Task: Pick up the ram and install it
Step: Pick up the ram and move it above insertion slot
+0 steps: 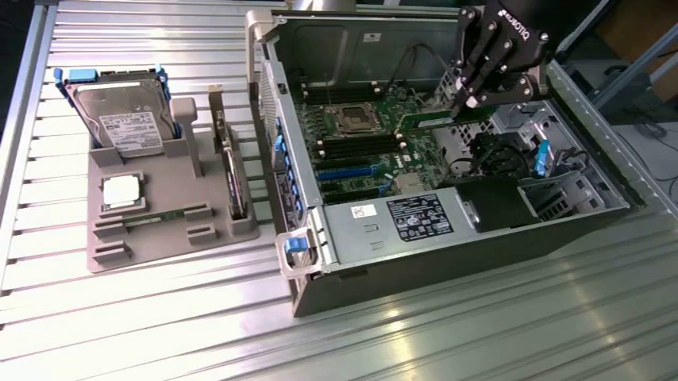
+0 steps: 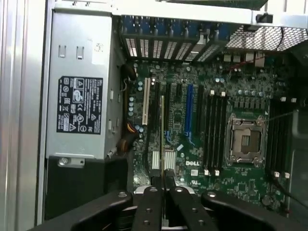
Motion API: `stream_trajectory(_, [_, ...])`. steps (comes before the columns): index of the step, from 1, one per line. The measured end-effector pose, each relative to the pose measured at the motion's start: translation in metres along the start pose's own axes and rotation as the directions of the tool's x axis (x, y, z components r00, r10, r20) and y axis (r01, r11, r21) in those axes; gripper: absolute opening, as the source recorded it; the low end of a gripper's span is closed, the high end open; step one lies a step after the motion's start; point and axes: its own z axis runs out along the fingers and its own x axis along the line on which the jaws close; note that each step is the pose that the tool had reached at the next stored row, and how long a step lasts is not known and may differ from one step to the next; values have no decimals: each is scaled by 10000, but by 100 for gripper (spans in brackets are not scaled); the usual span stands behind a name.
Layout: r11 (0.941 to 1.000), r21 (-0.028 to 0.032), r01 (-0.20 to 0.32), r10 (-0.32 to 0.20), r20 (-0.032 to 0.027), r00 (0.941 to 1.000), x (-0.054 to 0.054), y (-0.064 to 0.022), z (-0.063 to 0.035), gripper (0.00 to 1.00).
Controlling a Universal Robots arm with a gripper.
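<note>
The ram point(image 1: 426, 121), a thin green strip, hangs above the motherboard point(image 1: 366, 155) inside the open computer case, with my gripper point(image 1: 463, 101) shut near its middle. It sits over the board's right side in the exterior view, near the CPU socket point(image 1: 351, 119). In the wrist view the ram point(image 2: 162, 127) appears edge-on, clamped between my black fingers point(image 2: 150, 207), with my gripper point(image 2: 163, 183) above the card slots. Black memory slots point(image 2: 214, 130) lie beside the socket point(image 2: 246, 139), a little apart from the strip.
A silver power supply point(image 1: 408, 218) fills the case's near end. Cables and a drive cage point(image 1: 529, 159) crowd the exterior view's right. A grey tray point(image 1: 117, 254) outside the case holds a hard drive point(image 1: 127, 123), a silver processor point(image 1: 122, 190) and an expansion card point(image 1: 233, 178).
</note>
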Motion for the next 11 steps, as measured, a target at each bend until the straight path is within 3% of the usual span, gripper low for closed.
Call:
stream_trajectory(1, [10000,0,0,0,-1,10000,-101,-62,-1,12])
stream_trajectory(3, [10000,0,0,0,-5,10000,-198,-102,-1,12])
stream_trajectory(9, [10000,-2,-2,2,-38,10000,-829,-195,9,12])
stream_trajectory(11, [10000,-2,-3,2,-38,10000,-908,-200,12,12])
